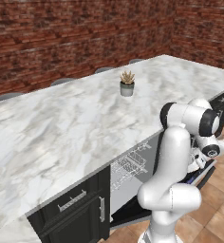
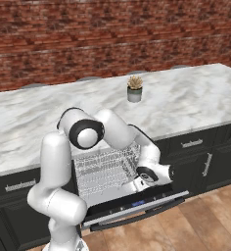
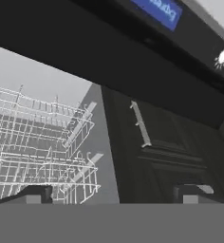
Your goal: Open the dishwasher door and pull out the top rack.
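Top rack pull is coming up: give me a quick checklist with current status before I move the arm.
1. Dishwasher door down and open: ok.
2. Top rack in sight inside the opening: ok.
3. Gripper fingers apart: ok.
4. Gripper holding the rack: not ok, nothing sits between the fingers.
5. Rack already pulled out over the door: no.
6. Small potted plant on the counter, away from the arm: ok.

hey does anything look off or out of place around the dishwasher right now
Nothing looks spilled, broken or askew. The door hangs folded down as the task needs, the white rack sits level inside the opening, and the small potted plant stands upright on the counter.
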Available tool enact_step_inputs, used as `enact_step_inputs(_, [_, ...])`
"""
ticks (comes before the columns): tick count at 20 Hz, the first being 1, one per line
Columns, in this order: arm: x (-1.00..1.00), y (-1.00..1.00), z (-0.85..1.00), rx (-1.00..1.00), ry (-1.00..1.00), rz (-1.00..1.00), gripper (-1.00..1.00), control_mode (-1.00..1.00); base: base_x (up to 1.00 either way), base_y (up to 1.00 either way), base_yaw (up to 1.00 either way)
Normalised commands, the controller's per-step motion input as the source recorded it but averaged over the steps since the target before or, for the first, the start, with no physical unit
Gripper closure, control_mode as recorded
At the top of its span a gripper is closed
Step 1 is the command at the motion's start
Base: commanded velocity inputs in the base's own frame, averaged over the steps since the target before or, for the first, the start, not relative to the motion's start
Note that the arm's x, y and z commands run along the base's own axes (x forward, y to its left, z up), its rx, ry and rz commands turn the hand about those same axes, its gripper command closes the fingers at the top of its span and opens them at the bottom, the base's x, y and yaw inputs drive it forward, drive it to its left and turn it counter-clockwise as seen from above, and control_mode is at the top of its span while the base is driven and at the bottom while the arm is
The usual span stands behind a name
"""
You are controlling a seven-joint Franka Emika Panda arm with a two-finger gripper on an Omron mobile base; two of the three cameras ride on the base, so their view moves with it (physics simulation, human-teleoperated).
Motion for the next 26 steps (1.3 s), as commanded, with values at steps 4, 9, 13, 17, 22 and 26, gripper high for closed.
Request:
enact_step_inputs(4, [0.24,0.63,0.00,0.02,-0.27,-0.15,-1.00,-1.00,0.00,0.00,0.00])
enact_step_inputs(9, [0.19,0.73,-0.03,0.01,-0.07,-0.11,-1.00,-1.00,0.00,0.00,0.00])
enact_step_inputs(13, [0.42,0.64,-0.08,0.04,0.04,-0.01,-1.00,-1.00,0.00,0.00,0.00])
enact_step_inputs(17, [0.39,0.39,-0.01,0.01,0.00,-0.04,-1.00,-1.00,0.00,0.00,0.00])
enact_step_inputs(22, [0.13,0.10,-0.19,0.01,-0.08,-0.10,-1.00,-1.00,0.00,0.00,0.00])
enact_step_inputs(26, [0.28,0.11,-0.12,0.00,-0.24,-0.09,-1.00,-1.00,0.00,0.00,0.00])
